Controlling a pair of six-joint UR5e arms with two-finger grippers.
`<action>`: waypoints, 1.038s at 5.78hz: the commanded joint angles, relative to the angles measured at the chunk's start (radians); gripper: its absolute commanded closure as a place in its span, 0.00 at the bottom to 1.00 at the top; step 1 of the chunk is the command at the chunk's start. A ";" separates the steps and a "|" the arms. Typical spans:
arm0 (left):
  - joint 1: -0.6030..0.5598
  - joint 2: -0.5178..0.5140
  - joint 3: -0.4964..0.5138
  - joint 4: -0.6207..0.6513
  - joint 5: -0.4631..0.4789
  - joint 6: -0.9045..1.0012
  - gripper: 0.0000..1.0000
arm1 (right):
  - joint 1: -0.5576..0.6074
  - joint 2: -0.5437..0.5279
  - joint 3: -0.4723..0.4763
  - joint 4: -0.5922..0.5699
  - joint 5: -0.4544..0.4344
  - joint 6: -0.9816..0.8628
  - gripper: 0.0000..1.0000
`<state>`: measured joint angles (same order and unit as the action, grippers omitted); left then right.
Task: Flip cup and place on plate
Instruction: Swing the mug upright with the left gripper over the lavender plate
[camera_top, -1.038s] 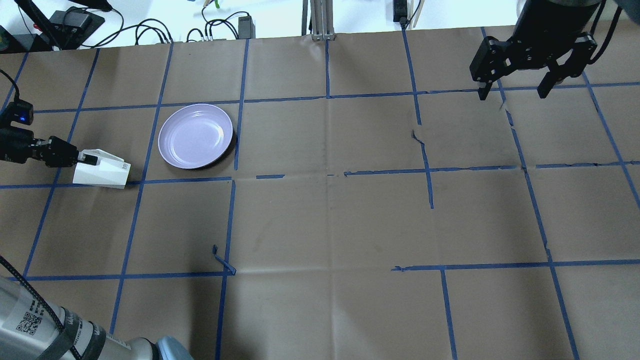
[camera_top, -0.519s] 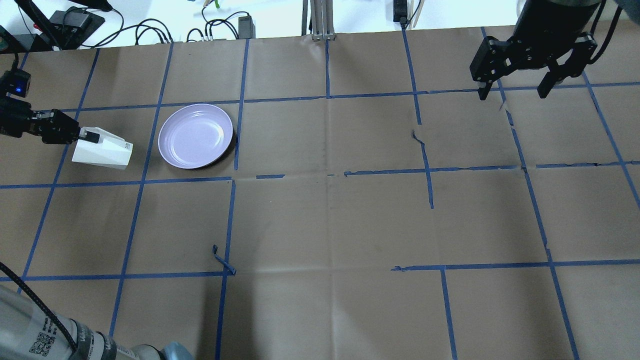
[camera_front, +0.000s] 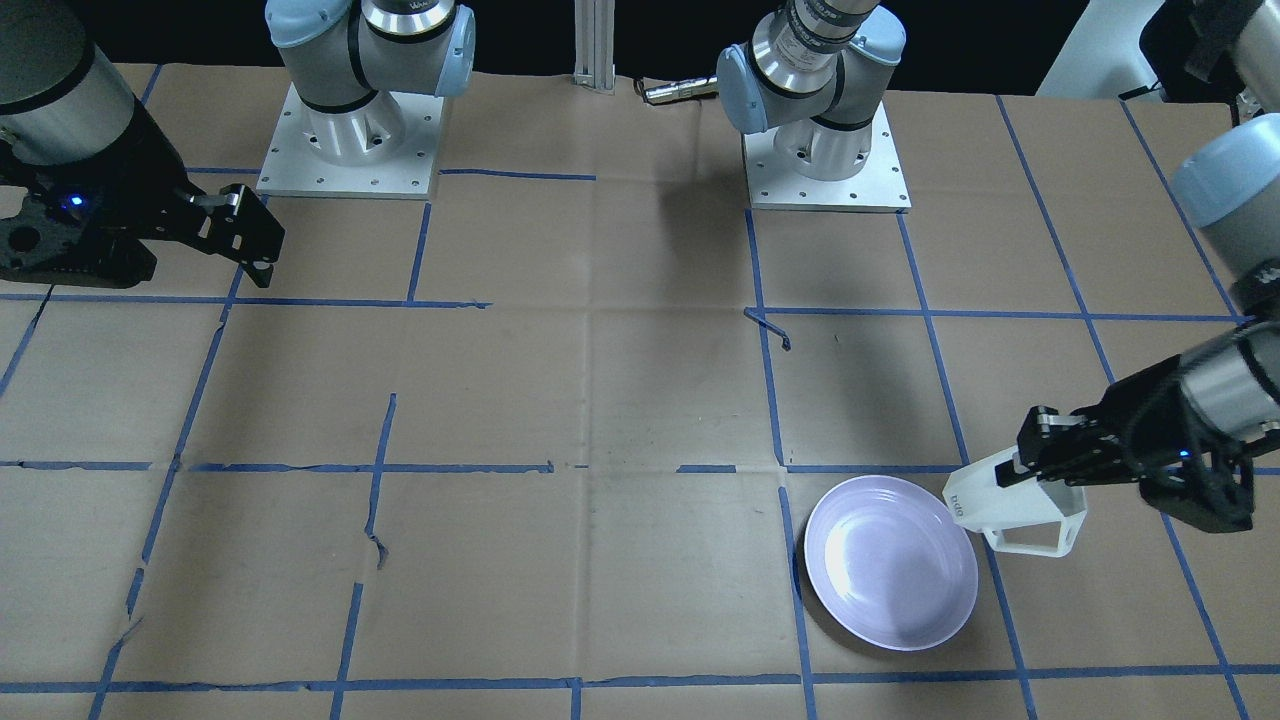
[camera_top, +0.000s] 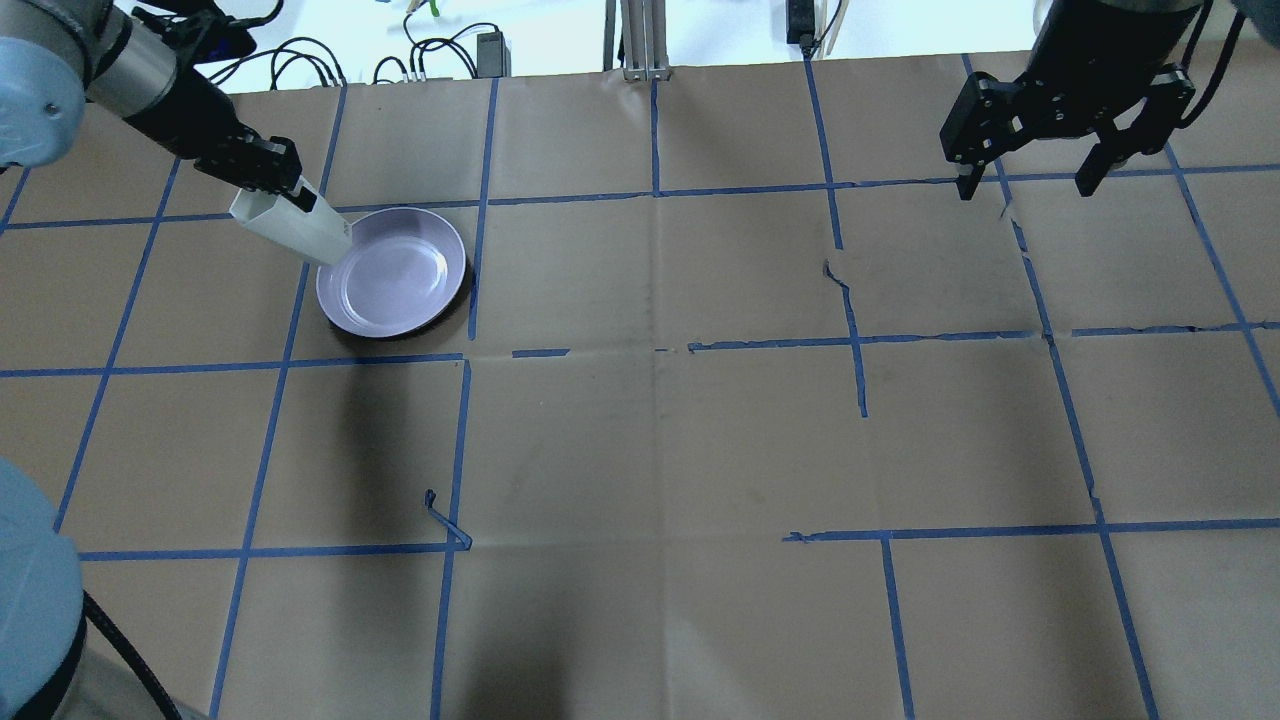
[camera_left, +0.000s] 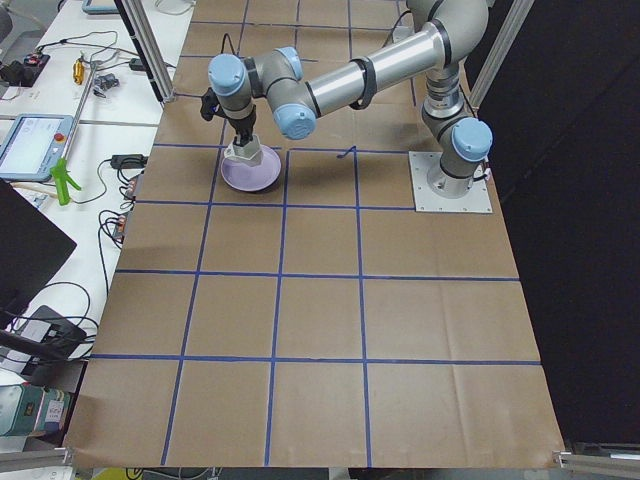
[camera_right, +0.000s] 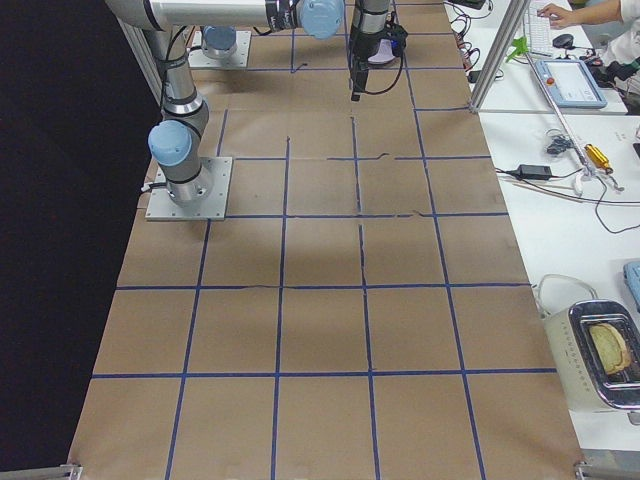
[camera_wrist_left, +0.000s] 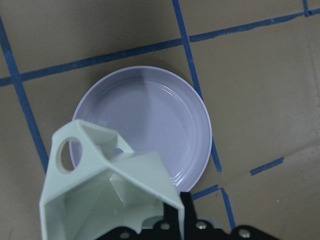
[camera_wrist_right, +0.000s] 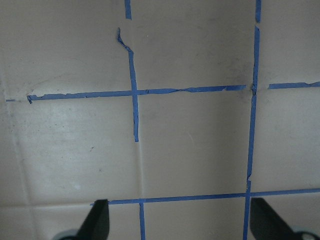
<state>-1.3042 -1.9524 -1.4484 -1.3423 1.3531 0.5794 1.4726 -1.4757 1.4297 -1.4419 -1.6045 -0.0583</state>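
Observation:
The white faceted cup (camera_top: 293, 228) hangs in my left gripper (camera_top: 296, 193), which is shut on its rim wall. The cup is tilted in the air over the left edge of the pale lavender plate (camera_top: 395, 275). In the left wrist view the cup (camera_wrist_left: 102, 192) shows its open inside and its angular handle, with the plate (camera_wrist_left: 150, 115) below it. The front view shows the cup (camera_front: 1015, 512) beside the plate (camera_front: 890, 575), base with grey lettering toward the plate, held by the left gripper (camera_front: 1030, 468). My right gripper (camera_top: 1030, 185) is open and empty at the far right.
Brown paper with a grid of blue tape lines (camera_top: 655, 350) covers the table. Cables and power bricks (camera_top: 440, 55) lie beyond the far edge. Both arm bases (camera_front: 345, 140) stand at the robot's side. In the right wrist view the right gripper (camera_wrist_right: 181, 220) hangs over bare paper.
My left gripper has lifted the cup off the table, turned it, and carried it away from the robot and right to the plate's edge. The right arm has not moved.

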 joint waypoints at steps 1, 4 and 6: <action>-0.107 -0.020 -0.032 0.118 0.133 -0.004 1.00 | 0.000 0.000 0.000 0.000 0.000 0.000 0.00; -0.155 -0.046 -0.176 0.345 0.224 0.046 1.00 | 0.000 0.000 0.000 0.000 0.000 0.000 0.00; -0.176 -0.074 -0.191 0.353 0.244 0.042 1.00 | 0.000 0.000 0.000 0.000 0.000 0.000 0.00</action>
<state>-1.4706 -2.0139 -1.6295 -0.9974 1.5908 0.6226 1.4726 -1.4758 1.4297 -1.4420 -1.6046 -0.0583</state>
